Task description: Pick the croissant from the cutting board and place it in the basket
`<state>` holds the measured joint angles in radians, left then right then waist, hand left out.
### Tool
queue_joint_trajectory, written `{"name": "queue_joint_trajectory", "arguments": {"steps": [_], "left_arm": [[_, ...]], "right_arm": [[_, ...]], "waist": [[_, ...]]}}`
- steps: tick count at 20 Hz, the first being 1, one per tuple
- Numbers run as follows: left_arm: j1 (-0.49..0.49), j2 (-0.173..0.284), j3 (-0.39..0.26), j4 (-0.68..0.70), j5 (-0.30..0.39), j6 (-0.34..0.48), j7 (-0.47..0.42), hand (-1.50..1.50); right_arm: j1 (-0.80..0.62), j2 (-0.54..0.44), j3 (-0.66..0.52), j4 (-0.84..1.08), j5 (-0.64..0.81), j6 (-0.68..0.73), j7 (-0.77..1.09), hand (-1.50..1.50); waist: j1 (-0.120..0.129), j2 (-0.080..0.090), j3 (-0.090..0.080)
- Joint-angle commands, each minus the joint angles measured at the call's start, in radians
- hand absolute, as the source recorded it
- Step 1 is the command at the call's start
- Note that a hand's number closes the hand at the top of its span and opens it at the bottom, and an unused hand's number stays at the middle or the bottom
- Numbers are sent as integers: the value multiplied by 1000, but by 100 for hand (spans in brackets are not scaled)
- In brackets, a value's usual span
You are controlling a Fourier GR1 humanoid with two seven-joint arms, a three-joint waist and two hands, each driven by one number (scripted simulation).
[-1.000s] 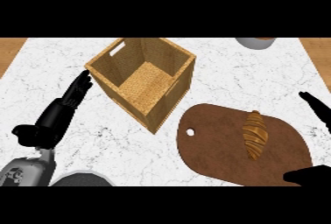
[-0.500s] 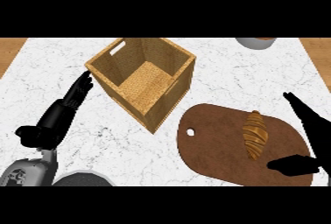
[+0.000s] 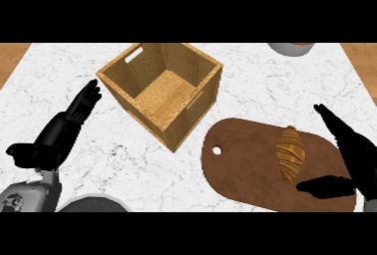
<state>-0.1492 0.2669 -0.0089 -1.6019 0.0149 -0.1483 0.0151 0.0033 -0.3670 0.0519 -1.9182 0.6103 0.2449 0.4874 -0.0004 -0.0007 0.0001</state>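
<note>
Brown croissant (image 3: 290, 158) on cutting board (image 3: 247, 172), seemingly untouched by open right hand (image 3: 352, 158).

The basket (image 3: 163, 93) stands on the counter (image 3: 258, 79) ahead of me, left of the cutting board (image 3: 250, 169). The croissant (image 3: 290, 152) lies on the board's right part, just left of my right hand (image 3: 352, 154). My left hand (image 3: 63, 127) rests left of the basket.

One croissant (image 3: 290, 158); one brown cutting board (image 3: 250, 172) with a single hanging hole; one square woven basket (image 3: 163, 91); two black robot hands, left hand (image 3: 55, 134) and right hand (image 3: 352, 155); one grey vessel (image 3: 290, 48) partly visible at the counter's far edge.
</note>
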Motion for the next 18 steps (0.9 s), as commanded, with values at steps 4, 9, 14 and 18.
{"name": "queue_joint_trajectory", "arguments": {"steps": [4, 9, 14, 18], "left_arm": [[-46, -34, 22, 86, -41, -21, -34, 0], [40, -37, 21, -72, -27, -45, 36, 0], [-64, -81, 29, 45, -62, -20, 31, 0], [-22, -70, 46, 64, -72, -54, -40, 0]], "right_arm": [[9, 33, -10, -6, 57, 66, 22, -150], [-31, 60, 15, 89, 138, 46, -16, -150], [-51, 118, 57, 89, 206, 40, 11, -150], [-92, 133, 21, 199, 231, 17, -16, -150]], "waist": [[-3, 1, 0], [3, 0, 0], [0, 1, 0], [1, 1, 0]]}}
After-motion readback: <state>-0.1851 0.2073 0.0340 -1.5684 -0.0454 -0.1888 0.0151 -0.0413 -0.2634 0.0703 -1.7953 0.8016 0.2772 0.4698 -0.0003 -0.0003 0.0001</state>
